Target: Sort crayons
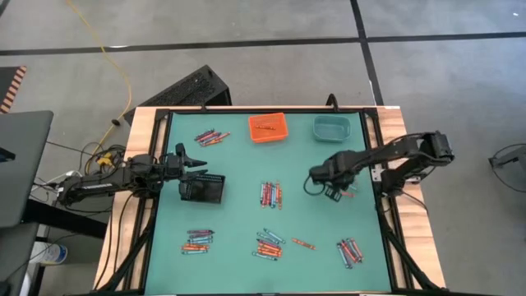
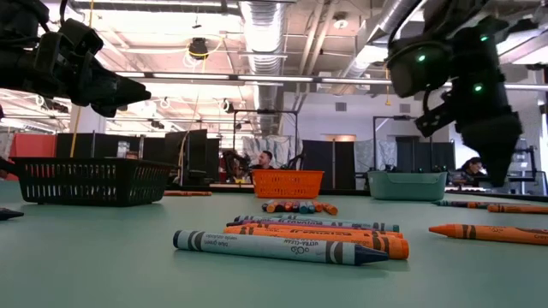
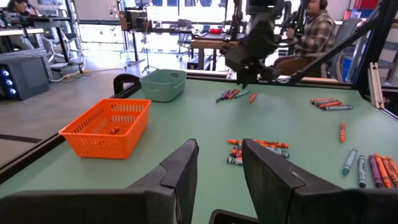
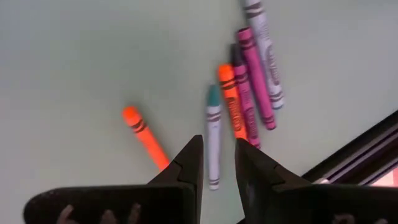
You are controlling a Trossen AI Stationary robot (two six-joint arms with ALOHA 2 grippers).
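Observation:
Crayons lie flat on the green mat in loose groups: at the centre [image 1: 270, 194], at the far left [image 1: 211, 136], along the near side [image 1: 268, 243], and a small group [image 4: 249, 81] of orange, teal, purple and pink ones by the right edge. My right gripper [image 1: 322, 182] hangs over that small group, pointing steeply down. Its fingers [image 4: 219, 162] stand open and hold nothing. My left gripper [image 3: 221, 168] is level and open at the table's left, above the black bin [image 1: 202, 189].
An orange bin [image 1: 268, 127] with a crayon in it and a teal bin [image 1: 332, 127] stand at the far edge. A black frame [image 1: 374, 164] runs along the mat's right side, close to my right gripper. People sit in the room beyond the table.

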